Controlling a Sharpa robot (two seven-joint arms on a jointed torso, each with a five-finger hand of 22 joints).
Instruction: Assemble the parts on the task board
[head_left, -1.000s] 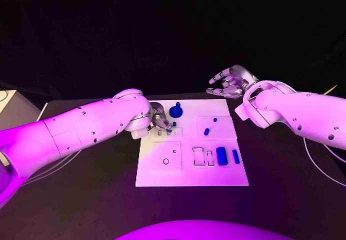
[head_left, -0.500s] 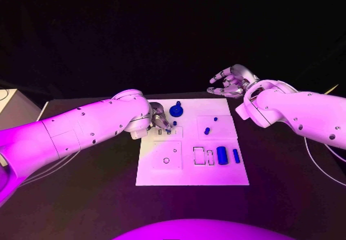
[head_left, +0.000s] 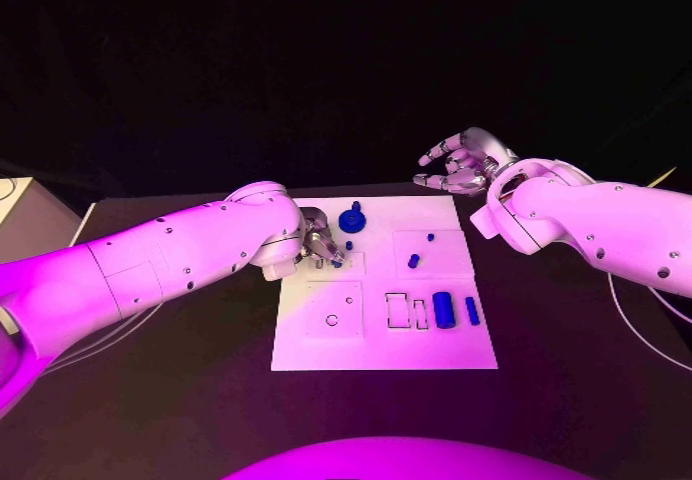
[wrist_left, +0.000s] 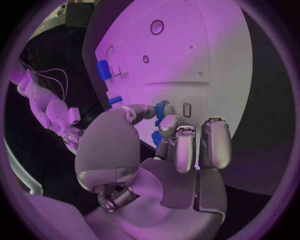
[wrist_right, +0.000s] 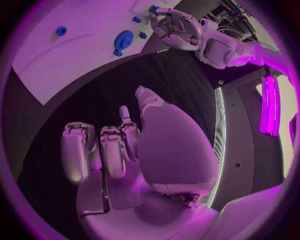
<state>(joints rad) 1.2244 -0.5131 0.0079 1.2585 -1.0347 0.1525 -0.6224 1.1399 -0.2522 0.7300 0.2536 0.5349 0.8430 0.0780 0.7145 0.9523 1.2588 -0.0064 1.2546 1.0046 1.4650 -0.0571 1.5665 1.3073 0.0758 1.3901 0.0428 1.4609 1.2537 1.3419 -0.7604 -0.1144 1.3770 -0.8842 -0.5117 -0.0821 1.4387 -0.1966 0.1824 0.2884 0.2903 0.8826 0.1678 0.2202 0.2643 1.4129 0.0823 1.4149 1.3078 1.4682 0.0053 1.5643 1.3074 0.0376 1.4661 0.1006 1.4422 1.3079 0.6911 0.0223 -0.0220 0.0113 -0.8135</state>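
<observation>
On the black table (head_left: 173, 380) lies the flat white rectangular task board (head_left: 433, 350), its long sides running away from the robot. Over the board's far left corner the left hand (head_left: 319, 238) hangs with its silver fingers (wrist_left: 185, 145) curled downward, and the left wrist view shows a small blue part (wrist_left: 162, 107) between the thumb tip and a fingertip, just above a small rectangular slot in the board; the hand pinches it. Just beside the hand, near the board's far edge, stands a round blue knob-like part (head_left: 352, 220) with a stub on top. Two small blue pegs (head_left: 414, 262) sit in the square outline toward the far right corner, one beyond the other. Near the right edge, toward the board's near corner, a short thick blue cylinder (head_left: 443, 311) and a thinner blue bar (head_left: 472, 312) lie side by side, next to empty rectangular outlines. A square outline with a small round hole marks the left side.

The right hand (head_left: 462, 162) is raised off the board's far right corner, above bare table, its fingers loosely bent and spread, holding nothing.
</observation>
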